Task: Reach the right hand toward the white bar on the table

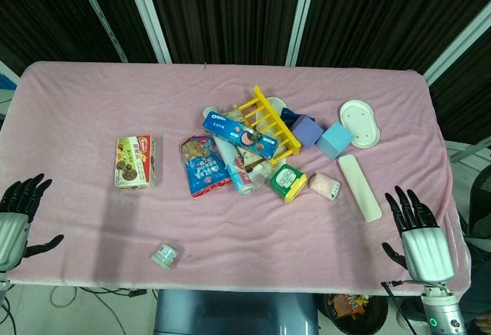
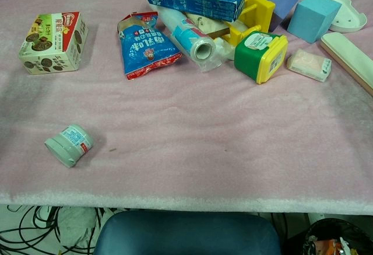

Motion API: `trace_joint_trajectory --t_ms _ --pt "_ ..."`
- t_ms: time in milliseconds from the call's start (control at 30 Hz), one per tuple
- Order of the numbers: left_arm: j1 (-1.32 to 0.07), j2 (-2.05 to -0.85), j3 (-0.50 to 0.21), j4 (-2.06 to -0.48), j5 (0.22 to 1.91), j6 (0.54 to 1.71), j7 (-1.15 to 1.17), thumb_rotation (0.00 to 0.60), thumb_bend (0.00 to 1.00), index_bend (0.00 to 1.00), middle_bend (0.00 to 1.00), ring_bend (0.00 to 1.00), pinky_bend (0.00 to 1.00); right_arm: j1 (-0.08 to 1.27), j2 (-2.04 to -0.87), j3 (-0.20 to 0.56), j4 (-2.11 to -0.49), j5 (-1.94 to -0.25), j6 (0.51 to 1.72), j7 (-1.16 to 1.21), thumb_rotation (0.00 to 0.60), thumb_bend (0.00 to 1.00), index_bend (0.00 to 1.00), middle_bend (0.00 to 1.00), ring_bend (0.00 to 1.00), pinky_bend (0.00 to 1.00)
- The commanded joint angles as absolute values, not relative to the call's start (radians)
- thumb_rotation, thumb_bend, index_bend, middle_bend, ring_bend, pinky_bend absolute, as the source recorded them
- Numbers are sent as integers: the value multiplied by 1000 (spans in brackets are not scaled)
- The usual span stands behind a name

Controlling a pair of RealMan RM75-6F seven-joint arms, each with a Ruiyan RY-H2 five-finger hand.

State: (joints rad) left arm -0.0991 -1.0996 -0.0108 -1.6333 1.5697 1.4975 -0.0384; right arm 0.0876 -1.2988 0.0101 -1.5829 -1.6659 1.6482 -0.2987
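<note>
The white bar (image 1: 360,186) is a long flat slab lying on the pink cloth at the right, slanting toward the front edge; the chest view shows part of it (image 2: 350,60) at the right border. My right hand (image 1: 415,231) hovers at the table's front right corner, fingers spread, holding nothing, a short way to the near right of the bar. At the front left corner my left hand (image 1: 17,216) is spread too and holds nothing. Neither hand shows in the chest view.
A clutter sits mid-table: yellow rack (image 1: 268,122), blue box (image 1: 238,136), snack bag (image 1: 202,168), yellow-lidded green tub (image 1: 288,182), pink pack (image 1: 324,185), two blue cubes (image 1: 334,140). A white oval dish (image 1: 360,123) lies behind the bar. Cookie box (image 1: 136,162) left, small jar (image 1: 164,255) front.
</note>
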Motion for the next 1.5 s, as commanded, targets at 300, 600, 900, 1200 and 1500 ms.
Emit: trace_joint_trajectory --t_ms 300,600,900,1200,1500 --pt "-98 -1099 -10 -1635 1569 1498 -40 600 0 0 0 0 0 84 -1298 12 -1595 -1663 1634 -294 600 120 0 0 0 230" --pt "-97 -1099 -10 -1636 1568 1498 -41 600 0 0 0 0 0 89 -1297 23 -1651 -1634 1600 -293 600 119 0 0 0 231" --pt "-100 -1103 -14 -1638 1555 1489 -34 600 0 0 0 0 0 151 -1351 77 -1767 -1494 1453 -366 600 66 0 0 0 230" --pt "-106 -1105 -19 -1637 1540 1473 -38 600 0 0 0 0 0 259 -1495 180 -1713 -1316 1327 -524 600 63 0 0 0 230" --pt "-108 -1101 -21 -1640 1525 1462 -49 600 0 0 0 0 0 345 -1606 259 -1572 -1155 1257 -625 600 63 0 0 0 229"
